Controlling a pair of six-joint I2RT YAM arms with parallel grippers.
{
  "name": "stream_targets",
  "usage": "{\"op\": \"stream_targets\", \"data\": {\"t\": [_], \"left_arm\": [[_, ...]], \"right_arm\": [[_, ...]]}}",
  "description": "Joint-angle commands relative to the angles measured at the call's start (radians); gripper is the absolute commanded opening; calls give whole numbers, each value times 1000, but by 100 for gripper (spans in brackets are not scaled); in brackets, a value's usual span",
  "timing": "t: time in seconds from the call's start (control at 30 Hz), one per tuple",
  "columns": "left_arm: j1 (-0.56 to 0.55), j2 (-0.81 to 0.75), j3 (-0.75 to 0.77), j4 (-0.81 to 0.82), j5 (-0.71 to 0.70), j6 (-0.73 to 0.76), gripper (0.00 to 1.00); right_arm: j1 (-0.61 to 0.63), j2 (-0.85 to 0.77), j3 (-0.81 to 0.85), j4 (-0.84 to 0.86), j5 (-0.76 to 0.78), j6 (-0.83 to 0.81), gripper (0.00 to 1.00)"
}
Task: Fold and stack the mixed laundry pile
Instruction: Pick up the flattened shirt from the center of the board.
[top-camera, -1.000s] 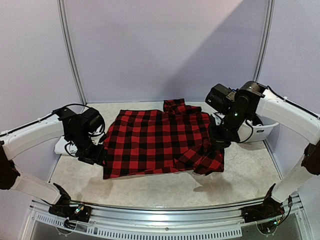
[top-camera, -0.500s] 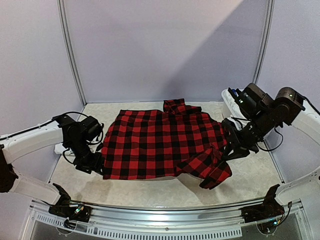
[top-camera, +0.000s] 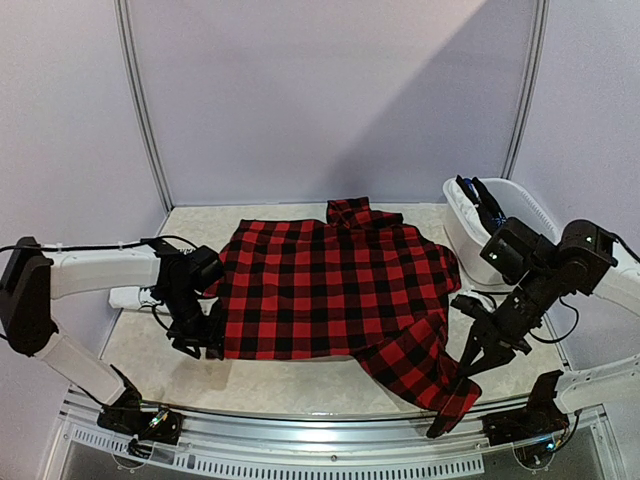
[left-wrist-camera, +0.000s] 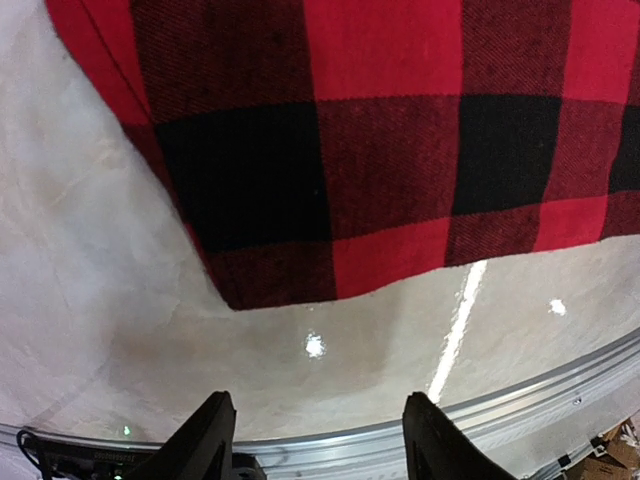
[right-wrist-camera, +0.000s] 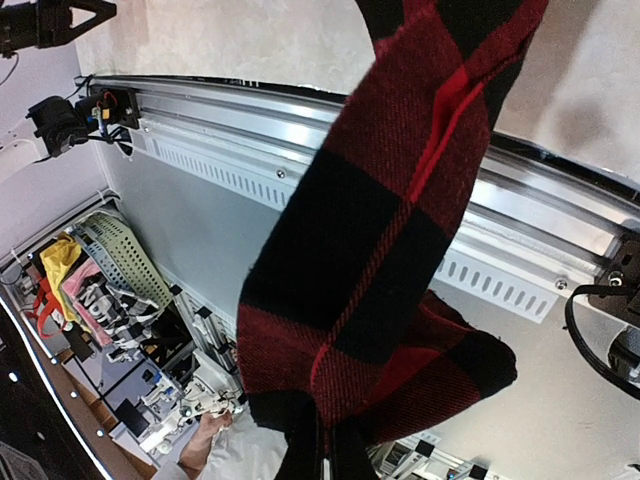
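Centrally, red-black plaid woven shirt (top-camera: 320, 285) spread flat on pale tabletop (top-camera: 300, 375); one sleeve pinched in right hand (right-wrist-camera: 325, 452) at lower right. Left hand (left-wrist-camera: 318, 440) spread, empty, near lower-left hem corner. White plastic tub (top-camera: 462, 245) at right, behind the pinched sleeve.

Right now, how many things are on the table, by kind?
Red-black plaid shirt: 1
White tub: 1
White cloth by the left arm: 1
Total: 3, plus dark pieces in the tub, too bunched to count.
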Motion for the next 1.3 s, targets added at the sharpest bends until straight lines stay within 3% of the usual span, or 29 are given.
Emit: {"op": "stream_targets", "data": {"t": [0.0, 0.3, 0.5, 0.8, 1.13, 1.27], "left_arm": [[3, 42, -23, 80, 37, -15, 56], [41, 73, -71, 199, 40, -46, 46], [61, 73, -100, 224, 9, -76, 48], [65, -62, -107, 166, -119, -114, 49], [73, 9, -123, 222, -81, -93, 46], [74, 39, -131, 248, -57, -84, 38]], "right_arm": [[13, -55, -8, 38, -64, 45, 0], [13, -81, -25, 29, -73, 51, 0], [13, -72, -21, 20, -70, 48, 0], [13, -60, -22, 12, -63, 42, 0], [13, -60, -22, 1, -47, 41, 0], [13, -60, -18, 3, -37, 46, 0]]}}
